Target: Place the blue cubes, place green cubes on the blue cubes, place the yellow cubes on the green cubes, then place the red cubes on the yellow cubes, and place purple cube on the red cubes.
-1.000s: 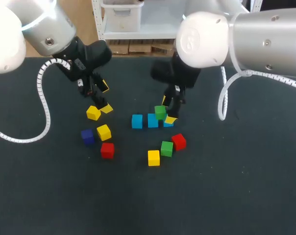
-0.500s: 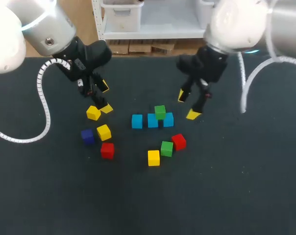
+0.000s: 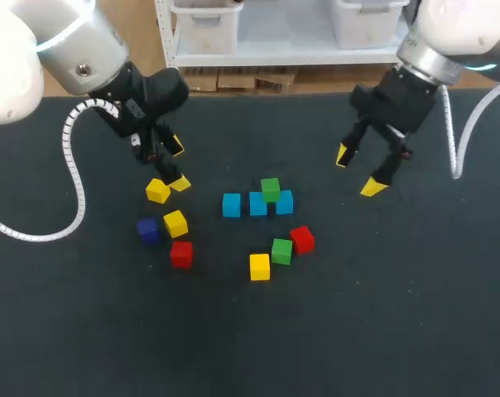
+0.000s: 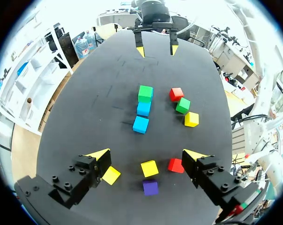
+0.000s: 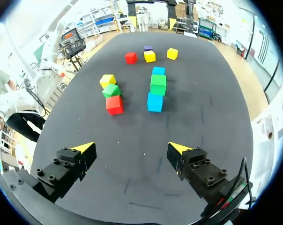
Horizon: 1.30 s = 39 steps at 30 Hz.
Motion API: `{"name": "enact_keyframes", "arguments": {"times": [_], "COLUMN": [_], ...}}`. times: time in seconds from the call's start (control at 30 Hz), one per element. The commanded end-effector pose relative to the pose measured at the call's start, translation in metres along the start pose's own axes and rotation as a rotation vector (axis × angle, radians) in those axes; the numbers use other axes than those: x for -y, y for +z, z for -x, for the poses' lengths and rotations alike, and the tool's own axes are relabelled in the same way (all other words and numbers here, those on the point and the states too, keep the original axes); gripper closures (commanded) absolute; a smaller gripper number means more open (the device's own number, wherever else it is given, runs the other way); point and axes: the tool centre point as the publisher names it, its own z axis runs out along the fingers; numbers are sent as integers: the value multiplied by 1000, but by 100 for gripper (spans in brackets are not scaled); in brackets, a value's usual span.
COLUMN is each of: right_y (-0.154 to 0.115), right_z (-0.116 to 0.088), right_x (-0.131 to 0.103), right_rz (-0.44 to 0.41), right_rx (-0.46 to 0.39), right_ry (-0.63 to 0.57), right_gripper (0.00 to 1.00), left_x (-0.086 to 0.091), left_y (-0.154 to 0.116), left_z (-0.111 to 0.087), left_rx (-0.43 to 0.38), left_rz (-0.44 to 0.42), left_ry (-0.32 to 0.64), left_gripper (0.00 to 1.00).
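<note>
Three blue cubes (image 3: 231,205) lie in a row at mid-table. One green cube (image 3: 270,189) sits on top of the row, over its middle and right cubes. A second green cube (image 3: 281,251) lies in front, between a red cube (image 3: 302,239) and a yellow cube (image 3: 259,266). To the left are a purple cube (image 3: 147,231), two yellow cubes (image 3: 175,223) and a red cube (image 3: 181,254). My left gripper (image 3: 179,165) hangs open high above the table. My right gripper (image 3: 358,171) is open and empty, to the right of the row (image 5: 154,101).
The dark table (image 3: 382,314) has bare room along its front and at the right. A white cable (image 3: 74,194) loops from my left arm over the table's left side.
My right gripper has let go of the green cube on the blue row, then risen and drawn back to the right. The left arm has stayed still.
</note>
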Motion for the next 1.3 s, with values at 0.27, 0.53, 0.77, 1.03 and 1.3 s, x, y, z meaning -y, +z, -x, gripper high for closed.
{"name": "enact_keyframes", "arguments": {"times": [0.27,0.53,0.77,1.03,1.3], "right_y": [-5,-5,-5,4,18], "right_z": [-23,-23,-23,-8,-5], "right_x": [-11,-11,-11,-18,-32], "right_rz": [-8,-8,-8,-234,-380], "right_rx": [76,76,76,158,227], "right_ry": [-50,-50,-50,26,108], "right_gripper": [0,0,0,0,0], "left_x": [-1,-1,-1,-1,-1], "left_y": [0,0,0,0,0], "left_z": [-1,-1,-1,-1,-1], "left_rx": [3,3,3,3,3], "left_rz": [0,0,0,0,0], "left_ry": [2,2,2,2,2], "left_gripper": [0,0,0,0,0]}}
